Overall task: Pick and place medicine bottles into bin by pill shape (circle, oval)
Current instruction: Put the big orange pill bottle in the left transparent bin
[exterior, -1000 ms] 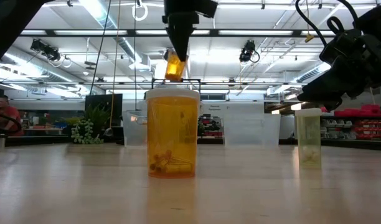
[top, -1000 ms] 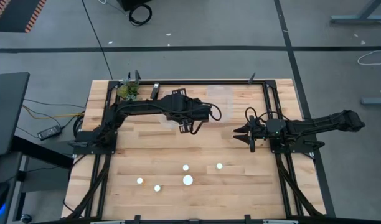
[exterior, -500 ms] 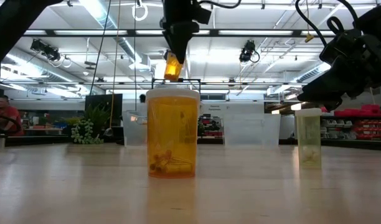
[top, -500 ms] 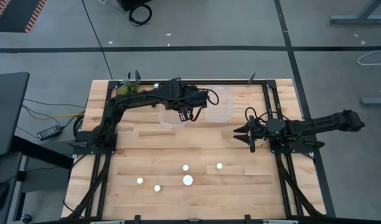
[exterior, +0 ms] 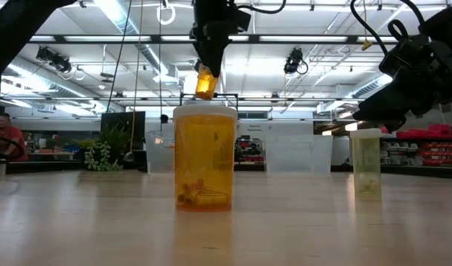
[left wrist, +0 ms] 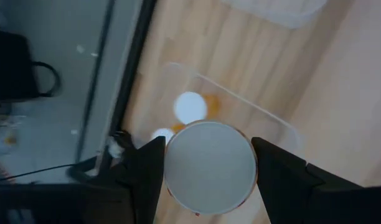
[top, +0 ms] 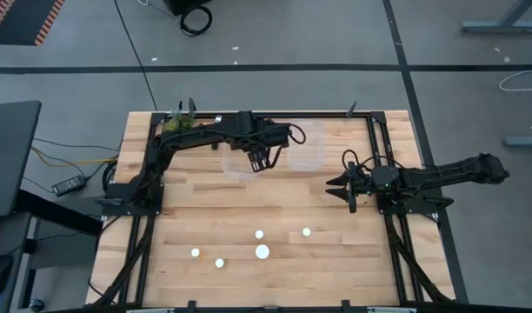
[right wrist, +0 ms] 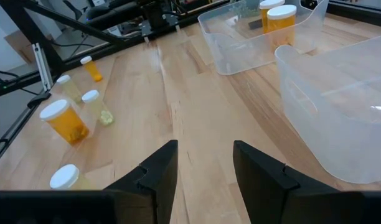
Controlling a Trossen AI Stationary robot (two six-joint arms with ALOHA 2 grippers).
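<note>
Left gripper: left gripper [top: 259,159] hangs above the left clear bin [top: 236,165] at the table's far side; fingers clamped on an orange bottle [left wrist: 208,167], white cap filling the left wrist view; low view shows the same bottle [exterior: 204,81] held high, well above the tabletop.

Left bin contents: two bottles already inside, seen from the left wrist as a white cap [left wrist: 190,107] w/ orange body beside it & a second cap [left wrist: 160,135] partly hidden by the held bottle; right wrist view shows the pair [right wrist: 281,22] standing upright in the bin.

Right gripper: right gripper [top: 337,186] waits low over the table's right-centre, pointing toward the middle; fingers apart, nothing between them.

Right bin: second clear bin [top: 304,149] just beside the left one; looks empty in the right wrist view [right wrist: 340,106].

Bottles on table: five white caps in a loose group near the front edge; largest cap [top: 262,252] at centre, others at [top: 259,235], [top: 306,232], [top: 220,263], [top: 195,253]; all well apart from both bins.

Low view: large orange bottle [exterior: 204,159] upright close to cam, pills at its bottom; small pale bottle [exterior: 367,162] upright to its side.

Table: light wood planks [top: 335,261], dark frame round it.
</note>
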